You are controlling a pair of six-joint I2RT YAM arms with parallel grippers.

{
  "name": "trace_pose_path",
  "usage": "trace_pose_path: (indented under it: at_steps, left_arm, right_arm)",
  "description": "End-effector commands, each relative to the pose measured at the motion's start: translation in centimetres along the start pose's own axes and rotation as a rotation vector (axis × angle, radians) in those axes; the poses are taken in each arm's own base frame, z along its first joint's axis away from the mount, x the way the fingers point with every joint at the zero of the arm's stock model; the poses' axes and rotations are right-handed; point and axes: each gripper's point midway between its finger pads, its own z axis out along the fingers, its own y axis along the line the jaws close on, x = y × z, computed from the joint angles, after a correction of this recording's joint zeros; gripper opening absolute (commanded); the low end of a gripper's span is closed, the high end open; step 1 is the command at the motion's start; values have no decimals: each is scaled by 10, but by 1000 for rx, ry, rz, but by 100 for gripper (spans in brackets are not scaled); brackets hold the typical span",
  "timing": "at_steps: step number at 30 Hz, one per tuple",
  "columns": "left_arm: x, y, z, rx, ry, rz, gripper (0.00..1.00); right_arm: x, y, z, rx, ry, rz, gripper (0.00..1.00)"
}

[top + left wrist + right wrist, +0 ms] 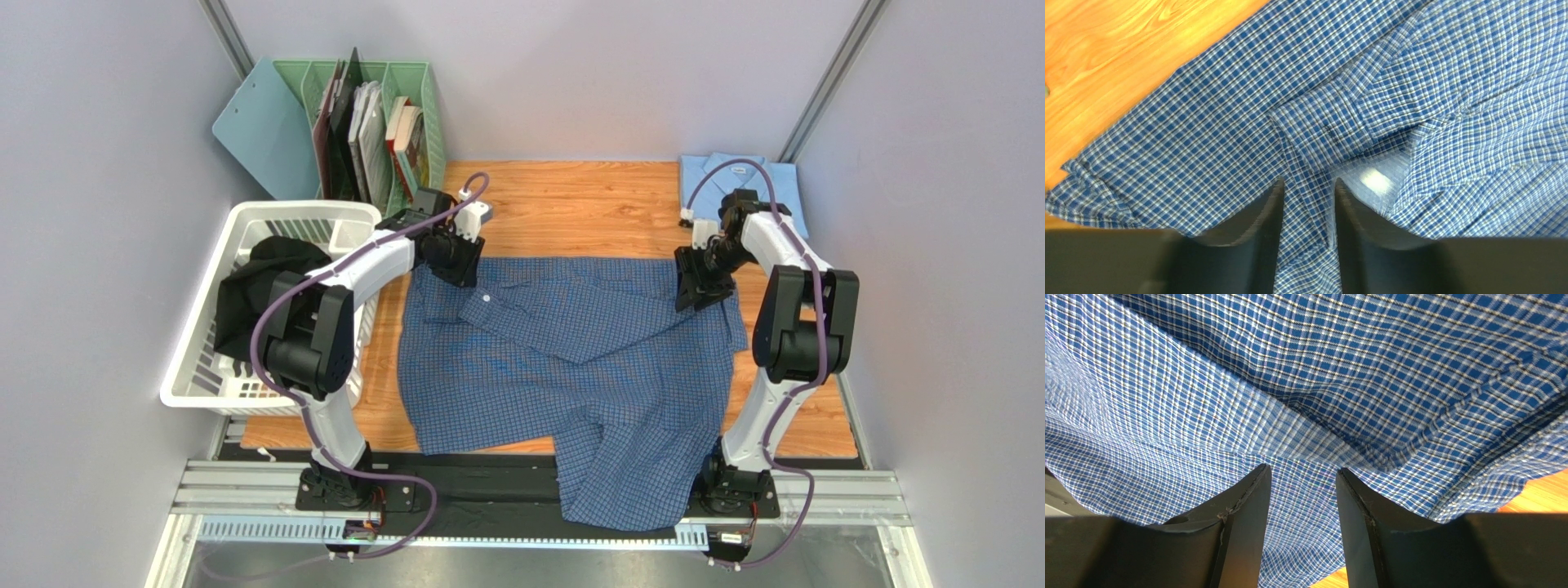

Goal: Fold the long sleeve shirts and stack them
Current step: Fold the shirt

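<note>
The mid-blue cotton button shirt with a fine dark check [577, 368] lies spread on the light brown wooden table top [577, 202], directly under both pincers. Its lower part hangs over the near table edge between the two arm bases. The left pincer [460, 260] stands low over the far left corner of this shirt. Its two dark fingers [1254, 226] are partly apart, the checked cloth lies flat in the gap, and it has hold of nothing. The right pincer [702, 294] is at the far right corner, also partly open and empty, with a folded layer of the cloth just ahead of its fingertips. Beyond the right pincer, apart from it, rests the plain pale sky-blue folded shirt [699, 167]. On the outer side of the left pincer is a white plastic basket [307, 218] with a black garment [264, 288] inside.
</note>
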Motion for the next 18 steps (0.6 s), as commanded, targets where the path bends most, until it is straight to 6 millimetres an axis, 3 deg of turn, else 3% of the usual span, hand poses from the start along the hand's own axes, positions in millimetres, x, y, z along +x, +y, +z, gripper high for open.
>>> trace_pose_path:
  at_steps: [1, 3, 4, 7, 13, 18]
  left_arm:
    - [-4, 16, -21, -92, -45, 3, 45]
    - [-9, 28, -36, -133, -88, 15, 46]
    - [-10, 23, -49, -127, -118, 40, 46]
    - [2, 5, -58, -72, -97, 136, 46]
    - [60, -18, -49, 39, 155, 67, 41]
    - [94, -7, -34, 10, 299, 49, 41]
  right_arm:
    - [-16, 2, -37, 59, -102, -40, 47]
    - [-14, 6, -44, 66, -116, -56, 47]
    - [-13, 7, -45, 65, -120, -61, 46]
    - [-6, 12, -43, 55, -107, -79, 43]
    - [18, 17, -14, 49, -20, -75, 40]
    - [29, 5, 11, 81, 36, -72, 39]
